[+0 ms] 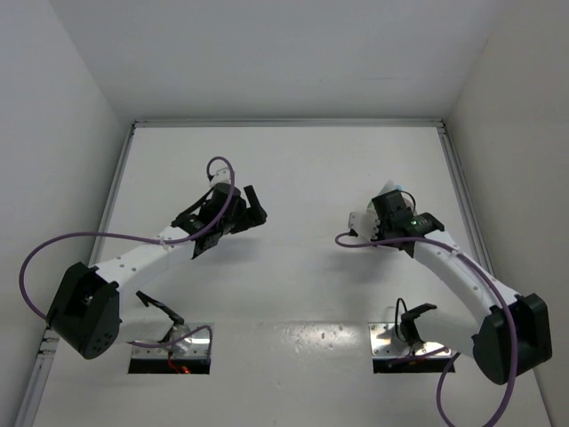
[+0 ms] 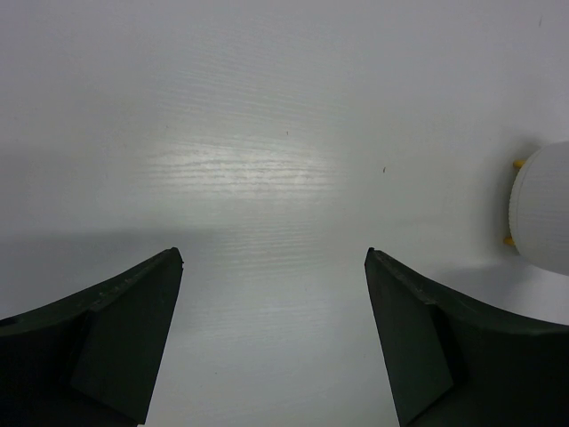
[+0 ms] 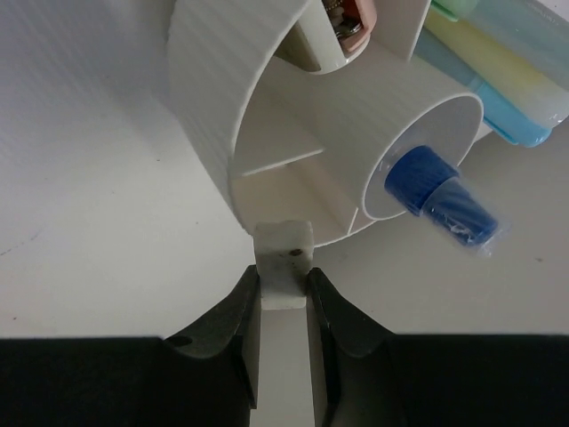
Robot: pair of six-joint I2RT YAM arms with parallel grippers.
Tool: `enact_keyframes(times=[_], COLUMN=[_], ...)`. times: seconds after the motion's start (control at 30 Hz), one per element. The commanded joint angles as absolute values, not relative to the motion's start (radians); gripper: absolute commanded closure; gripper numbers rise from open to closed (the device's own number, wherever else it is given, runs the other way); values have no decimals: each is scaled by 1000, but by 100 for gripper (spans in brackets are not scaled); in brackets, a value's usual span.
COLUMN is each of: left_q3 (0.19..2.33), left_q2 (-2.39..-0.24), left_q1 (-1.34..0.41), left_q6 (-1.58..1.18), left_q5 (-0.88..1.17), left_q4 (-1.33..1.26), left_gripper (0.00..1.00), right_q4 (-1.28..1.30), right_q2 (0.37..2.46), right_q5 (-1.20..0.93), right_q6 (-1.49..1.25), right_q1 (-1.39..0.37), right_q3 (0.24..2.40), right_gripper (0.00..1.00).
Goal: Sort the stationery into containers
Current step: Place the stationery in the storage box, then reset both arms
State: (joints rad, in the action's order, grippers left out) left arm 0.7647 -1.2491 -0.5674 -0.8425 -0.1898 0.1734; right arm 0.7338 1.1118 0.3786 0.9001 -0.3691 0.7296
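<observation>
My right gripper (image 3: 284, 277) is shut on a small off-white block (image 3: 284, 249) and holds it at the near rim of the round white tub (image 3: 206, 107), over one of its divided compartments. A clear blue-capped bottle (image 3: 437, 194) pokes out of the tub's centre tube. Pastel yellow, blue and green sticks (image 3: 508, 69) stand in a far compartment. In the top view the right gripper (image 1: 389, 213) covers most of the tub (image 1: 363, 219). My left gripper (image 2: 274, 253) is open and empty over bare table, left of the tub (image 2: 544, 213); it also shows in the top view (image 1: 258, 206).
A pinkish piece (image 3: 356, 20) lies in another tub compartment. White walls enclose the table at the back and both sides (image 1: 284, 122). Purple cables loop beside both arms.
</observation>
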Motion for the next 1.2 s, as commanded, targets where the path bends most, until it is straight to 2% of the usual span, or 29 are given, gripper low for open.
enact_keyframes(times=[0.0,0.17,0.2,0.23,0.33,0.47,0.53,0.67,0.7,0.77,0.8,0.83,0.87,0.9,0.93,0.97,1.0,1.03,1.1,1.13,1.17], left_q3=[761,761,761,761,761,761,761,761,761,761,761,761,770,784,794,833,860,889,980,1012,1040], left_q2=[-1223,-1223,-1223,-1223,-1223,-1223,-1223,-1223,-1223,-1223,-1223,-1223,-1223,-1223,-1223,-1223,-1223,-1232,-1232,-1232,-1232], left_q1=[-555,-555,-555,-555,-555,-555,-555,-555,-555,-555,-555,-555,-555,-555,-555,-555,-555,-555,-555,-566,-580], left_q6=[-841,-841,-841,-841,-841,-841,-841,-841,-832,-818,-818,-807,-792,-779,-763,-708,-666,-623,-520,-497,-458], left_q5=[-184,-184,-184,-184,-184,-184,-184,-184,-184,-157,-144,-132,-118,-82,-63,-43,3,24,28,3,-29], left_q4=[149,149,149,149,149,149,149,149,149,137,123,123,123,123,123,132,144,164,245,277,337], left_gripper=[11,11,11,11,11,11,11,12,15,39,85,100,100,100,100,100,100,69,20,0,0], right_q4=[650,611,611,597,597,597,597,675,778,845,835,797,731,644,482,398,334,268,267,267,240], right_q2=[1146,1175,1175,1175,1184,1184,1175,1125,1114,1086,1053,1037,1020,1006,1006,997,1012,1031,1127,1153,1166], right_q5=[449,449,463,477,477,477,477,369,238,82,-42,-84,-101,-50,3,176,240,321,544,593,654], right_q6=[907,907,907,916,916,916,916,818,792,727,627,562,472,269,179,76,-63,-122,-207,-207,-207], right_q1=[-370,-370,-370,-370,-370,-370,-370,-370,-370,-361,-360,-360,-360,-360,-360,-360,-360,-360,-360,-360,-360], right_q3=[736,727,727,727,718,709,709,817,915,1003,1052,1052,1052,1023,1003,982,965,965,1033,1060,1060], right_gripper=[91,84,80,69,59,52,52,91,100,100,99,85,62,45,9,0,0,0,0,0,0])
